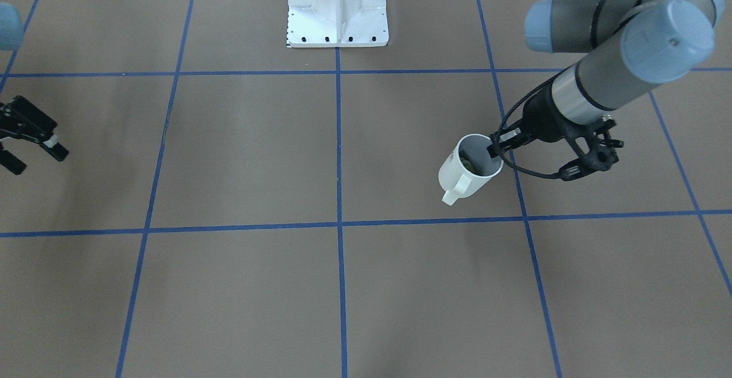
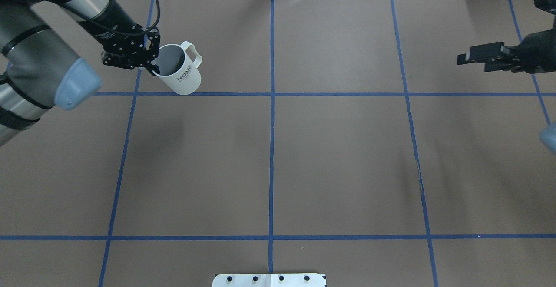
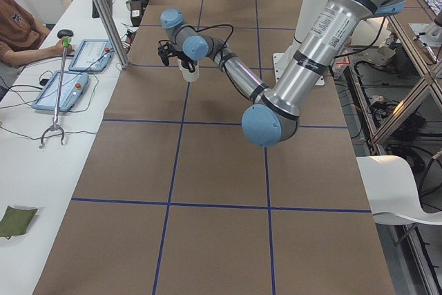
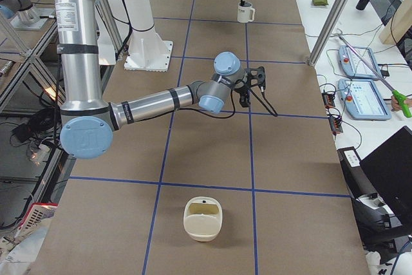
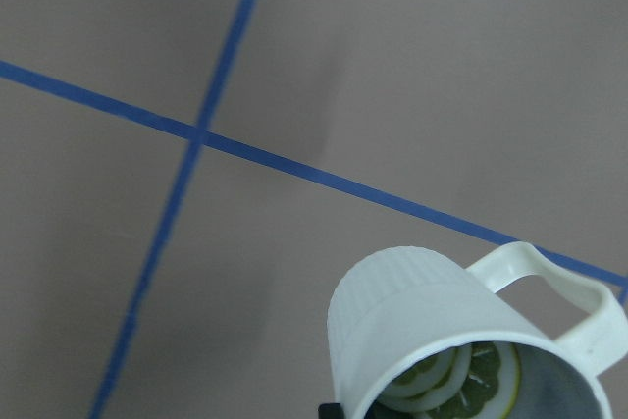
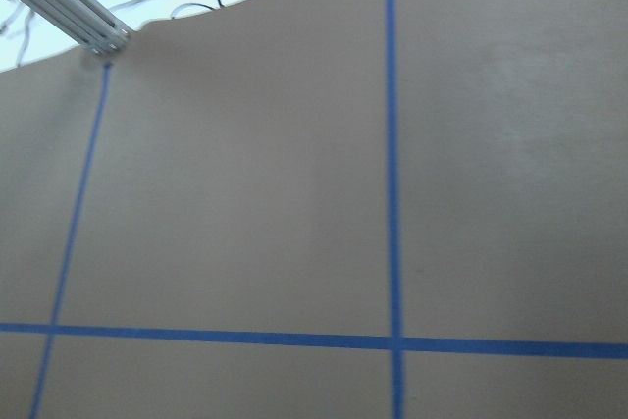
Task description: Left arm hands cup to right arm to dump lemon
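Note:
The cream-white cup (image 2: 182, 78) hangs tilted above the table at the robot's far left, its handle turned away from the arm. My left gripper (image 2: 153, 67) is shut on the cup's rim, one finger inside and one outside. In the front-facing view the cup (image 1: 457, 175) leans with the lemon (image 1: 468, 164) just visible inside. The left wrist view looks into the cup (image 5: 412, 311), where the lemon (image 5: 476, 385) lies with its segments showing. My right gripper (image 2: 462, 57) stays far off at the table's right side, open and holding nothing; it also appears at the front-facing view's left edge (image 1: 35, 158).
Blue tape lines divide the brown table into squares. The white robot base plate (image 1: 337, 18) sits at the middle of the robot's edge. A cream container (image 4: 203, 219) stands on the table near its right end. A side bench with tablets (image 3: 69, 81) and a person's hand runs along the far edge.

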You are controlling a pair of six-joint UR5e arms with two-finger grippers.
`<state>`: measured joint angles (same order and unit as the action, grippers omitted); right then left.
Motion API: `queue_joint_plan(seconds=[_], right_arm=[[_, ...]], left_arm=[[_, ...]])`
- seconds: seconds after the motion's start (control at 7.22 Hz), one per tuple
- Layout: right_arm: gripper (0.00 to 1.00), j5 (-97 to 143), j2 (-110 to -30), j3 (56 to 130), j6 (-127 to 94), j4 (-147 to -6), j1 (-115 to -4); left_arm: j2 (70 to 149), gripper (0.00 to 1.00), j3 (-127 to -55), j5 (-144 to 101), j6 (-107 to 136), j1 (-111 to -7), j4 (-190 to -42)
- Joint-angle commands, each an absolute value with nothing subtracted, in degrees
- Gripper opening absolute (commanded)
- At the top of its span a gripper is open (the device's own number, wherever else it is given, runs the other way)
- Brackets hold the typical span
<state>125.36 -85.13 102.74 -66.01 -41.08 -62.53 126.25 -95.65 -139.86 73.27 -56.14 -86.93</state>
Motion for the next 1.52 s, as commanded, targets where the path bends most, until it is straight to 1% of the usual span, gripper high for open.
queue_joint_plan(seconds=[0.0, 0.14, 0.28, 0.42, 0.55, 0.83, 1.11, 1.38], right_arm=[[1.0, 119.3, -78.4, 104.8, -73.7, -39.3, -54.7], [1.0, 107.7, -75.7, 106.1, -73.3, -39.1, -48.6], [1.0, 87.7, -74.4, 107.7, -73.0, -39.3, -38.0], [1.0, 70.4, -72.9, 107.4, -70.4, -39.7, -26.6], [0.99, 59.5, -69.8, 106.4, -68.3, -39.8, -19.8], [0.99, 54.5, -68.5, 105.2, -66.5, -43.4, -16.6], [0.99, 45.0, -63.0, 100.1, -55.7, -45.1, -13.6], [0.99, 40.3, -61.4, 96.2, -55.4, -45.1, -13.4]], left_arm=[[139.0, 0.0, -88.4, -137.7, 77.0, -53.7, -80.0], [142.9, 0.0, -84.3, -136.1, 78.6, -52.2, -80.0], [145.8, 0.0, -81.3, -135.8, 79.4, -51.9, -79.9], [147.9, 0.0, -79.0, -135.8, 80.7, -51.9, -79.9], [149.3, 0.0, -77.5, -135.9, 80.8, -51.9, -79.6], [150.4, 0.0, -77.5, -135.8, 81.6, -51.4, -78.8], [153.2, 0.0, -77.7, -135.8, 85.7, -49.3, -75.9], [154.8, 0.0, -78.3, -135.7, 89.3, -47.3, -75.0]])
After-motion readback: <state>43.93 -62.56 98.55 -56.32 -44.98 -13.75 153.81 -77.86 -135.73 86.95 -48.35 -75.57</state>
